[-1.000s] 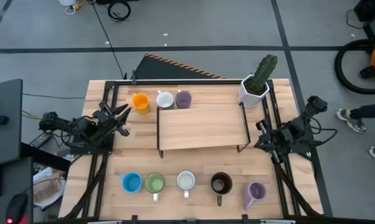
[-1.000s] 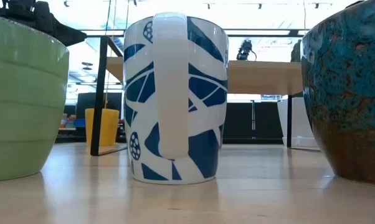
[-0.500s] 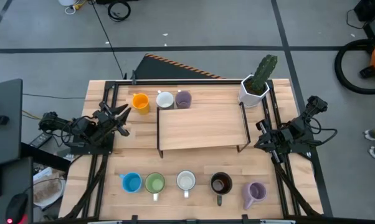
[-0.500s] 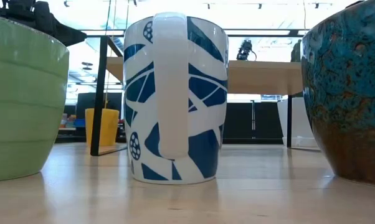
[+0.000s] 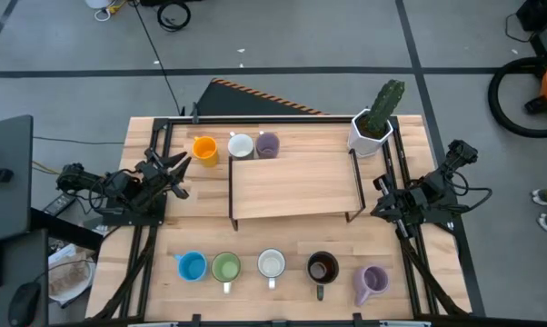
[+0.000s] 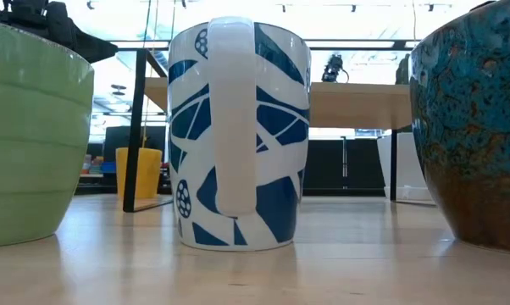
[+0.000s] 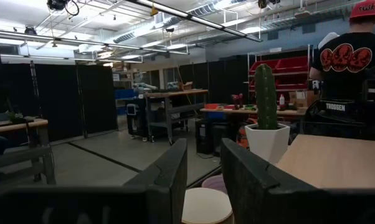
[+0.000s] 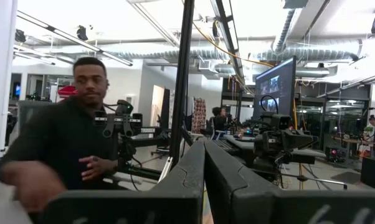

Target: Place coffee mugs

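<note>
Mugs stand in two rows on the pale wooden table [image 5: 146, 272]: orange [image 5: 204, 149], white [image 5: 241, 145] and lilac [image 5: 267, 144] cups at the upper middle of the high view behind a low wooden shelf [image 5: 294, 185], and blue [image 5: 192, 266], green [image 5: 226, 267], white [image 5: 271, 264], dark brown [image 5: 323, 267] and lilac [image 5: 373, 279] cups along the bottom, with a white hexagonal cactus pot [image 5: 368, 136] at upper right and grey workshop floor around. The left gripper [image 5: 175, 170] waits at centre left, jaws narrowly parted and empty, near the orange cup. The right gripper [image 5: 382, 195] sits at centre right, jaws nearly closed on nothing, well apart from every cup; a person in black [image 8: 69, 155] stands beyond it.
</note>
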